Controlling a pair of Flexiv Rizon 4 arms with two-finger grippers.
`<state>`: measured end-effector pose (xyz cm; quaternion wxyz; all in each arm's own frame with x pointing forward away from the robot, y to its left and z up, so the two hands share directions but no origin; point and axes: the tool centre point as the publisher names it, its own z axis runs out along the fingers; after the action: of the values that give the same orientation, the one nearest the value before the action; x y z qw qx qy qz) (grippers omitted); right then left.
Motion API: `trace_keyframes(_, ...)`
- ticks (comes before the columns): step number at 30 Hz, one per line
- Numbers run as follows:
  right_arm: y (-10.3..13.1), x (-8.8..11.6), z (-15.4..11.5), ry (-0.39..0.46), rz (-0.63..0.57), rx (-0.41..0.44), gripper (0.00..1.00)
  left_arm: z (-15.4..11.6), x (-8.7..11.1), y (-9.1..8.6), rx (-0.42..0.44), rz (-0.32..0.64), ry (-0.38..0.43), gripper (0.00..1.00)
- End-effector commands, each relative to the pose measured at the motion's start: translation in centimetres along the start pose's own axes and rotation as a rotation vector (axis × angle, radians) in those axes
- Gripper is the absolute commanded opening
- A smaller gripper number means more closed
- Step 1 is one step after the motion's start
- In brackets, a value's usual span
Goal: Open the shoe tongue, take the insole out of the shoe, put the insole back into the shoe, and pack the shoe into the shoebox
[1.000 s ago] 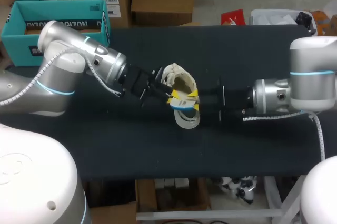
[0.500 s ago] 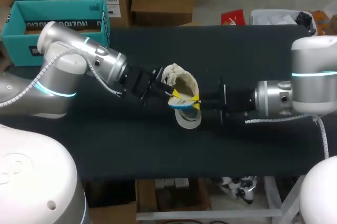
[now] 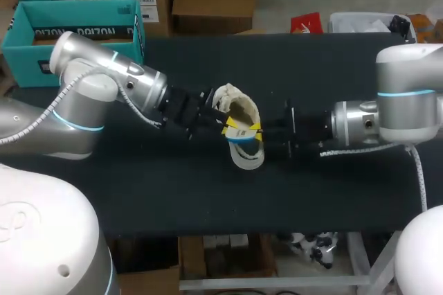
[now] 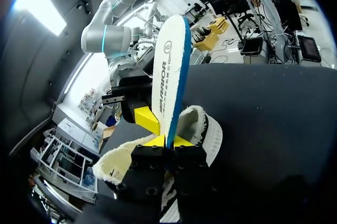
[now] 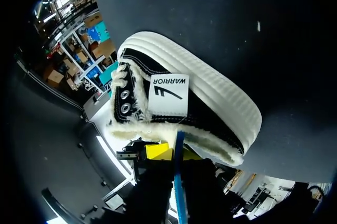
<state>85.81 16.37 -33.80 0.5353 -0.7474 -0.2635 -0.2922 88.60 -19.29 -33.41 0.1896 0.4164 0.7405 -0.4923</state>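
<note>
The black shoe [image 3: 239,106] with white sole and fleece lining lies mid-table, opening facing up. A white insole [image 3: 247,154] with a blue edge is held upright over its opening. My left gripper [image 3: 228,128] comes in from the left and is shut on the insole [image 4: 167,77], held on edge between its fingers [image 4: 168,144]. My right gripper [image 3: 255,129] comes in from the right and is shut on the same insole; its blue edge [image 5: 179,142] runs between the yellow tips [image 5: 178,155], just above the shoe [image 5: 200,108]. The right arm's yellow fingertip [image 4: 146,120] shows beside the insole.
The teal shoebox [image 3: 69,28] stands open at the table's back left corner, behind my left arm. The black tabletop [image 3: 346,73] spreads around the shoe, with bare cloth to the front and to the back right.
My right gripper has shut on the insole, which was between wider fingers a second ago. Shoe and insole wobbled slightly; the left gripper kept its hold.
</note>
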Motion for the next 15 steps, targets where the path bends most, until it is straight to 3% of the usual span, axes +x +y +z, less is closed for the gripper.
trace_keyframes(1,1.0,0.0,0.3,-0.005,0.006,0.016,0.00,0.8,-0.2,1.0,-0.001,-0.009,0.005,0.00)
trace_keyframes(7,1.3,0.0,0.6,-0.016,0.014,0.016,0.00,1.1,-0.2,1.7,-0.009,-0.022,0.009,0.00)
trace_keyframes(13,1.3,-0.1,0.5,-0.016,0.011,0.011,0.00,0.6,0.1,0.6,0.012,-0.012,-0.001,0.00)
trace_keyframes(15,1.3,-0.1,0.5,-0.014,0.010,0.009,0.00,0.4,0.2,0.1,0.021,-0.004,-0.005,0.19)
